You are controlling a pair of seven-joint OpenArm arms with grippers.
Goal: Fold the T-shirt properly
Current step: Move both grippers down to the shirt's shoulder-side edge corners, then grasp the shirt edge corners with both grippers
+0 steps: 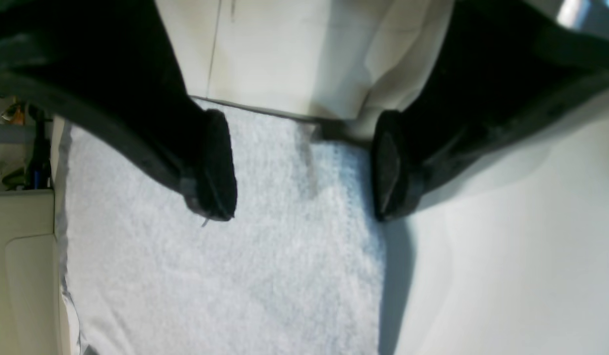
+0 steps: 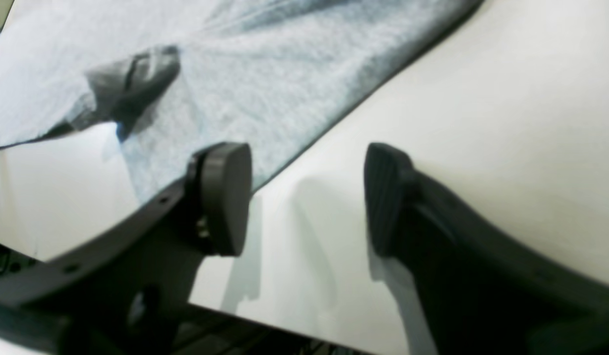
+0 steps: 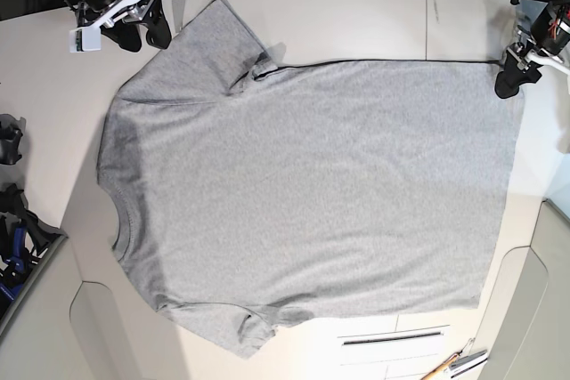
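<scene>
T-shirt [image 3: 312,193]: light grey, spread across the white table [image 3: 303,6], its plain side up, one sleeve [image 3: 218,42] beside the right hand [image 2: 307,199] and a corner beneath the left hand [image 1: 304,165]. Right hand: released, fingers apart, one over the sleeve's edge, the other over bare tabletop. Left hand: fingers apart above the corner, one near the shirt's side edge; nothing is gripped. Table: light panels with seams, the shirt covering much of it; beyond the right hand's outer side, dark equipment [image 3: 18,246] lies past the table's edge. Well apart from both hands, at the opposite end of the shirt, pens [image 3: 450,364] and slots [image 3: 392,338] adjoin the hem and second sleeve [image 3: 236,327].
</scene>
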